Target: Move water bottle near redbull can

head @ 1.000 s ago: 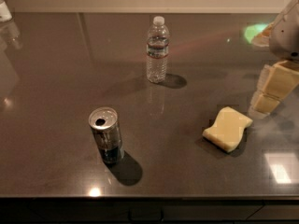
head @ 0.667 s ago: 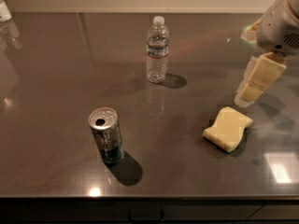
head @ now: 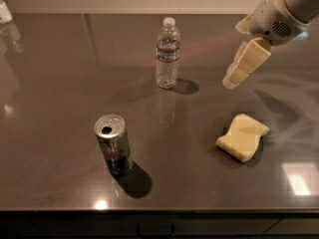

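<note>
The water bottle point(head: 167, 54) stands upright at the back middle of the dark table, clear and ribbed with a white cap. The redbull can point(head: 113, 144) stands upright nearer the front left, its shiny top and dark hole showing. My gripper point(head: 238, 72) hangs above the table at the right, level with the bottle and well to its right, apart from it. It holds nothing that I can see.
A pale yellow sponge point(head: 242, 136) lies on the table point(head: 60, 83) at the right, below the gripper. A small white object point(head: 4, 11) stands at the far left back corner. The table's front edge runs along the bottom.
The gripper has moved left and back, away from the sponge, toward the bottle's side of the table. Bottle, can and sponge have not moved.
</note>
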Robot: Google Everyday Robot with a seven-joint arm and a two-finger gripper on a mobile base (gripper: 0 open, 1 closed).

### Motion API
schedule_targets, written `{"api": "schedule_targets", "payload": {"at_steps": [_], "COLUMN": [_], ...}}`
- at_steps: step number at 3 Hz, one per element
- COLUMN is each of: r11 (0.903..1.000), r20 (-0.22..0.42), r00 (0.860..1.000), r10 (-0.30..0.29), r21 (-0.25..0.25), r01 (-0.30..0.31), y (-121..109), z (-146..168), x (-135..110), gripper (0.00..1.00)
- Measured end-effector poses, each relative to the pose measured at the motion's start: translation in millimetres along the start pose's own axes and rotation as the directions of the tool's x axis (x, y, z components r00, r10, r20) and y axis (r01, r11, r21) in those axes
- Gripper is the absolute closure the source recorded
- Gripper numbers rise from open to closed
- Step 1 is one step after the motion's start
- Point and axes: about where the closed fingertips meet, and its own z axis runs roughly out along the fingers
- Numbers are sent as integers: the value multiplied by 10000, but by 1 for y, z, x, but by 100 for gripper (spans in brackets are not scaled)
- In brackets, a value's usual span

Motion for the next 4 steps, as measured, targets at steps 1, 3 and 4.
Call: {"api": "schedule_targets", "payload": {"at_steps": [1,3,4], "r11": [9998,9978,9971], "r20": [878,2473,3163], "r00": [9960,9671,9468], "r10": [190,591,589], "r21": [-88,-433,-634], "r01": [-183,-499,-409], "y": [-21,-42,-43], "z": [23,63,77], "x": [-21,-65,-87], "gripper": [0,0,0]}}
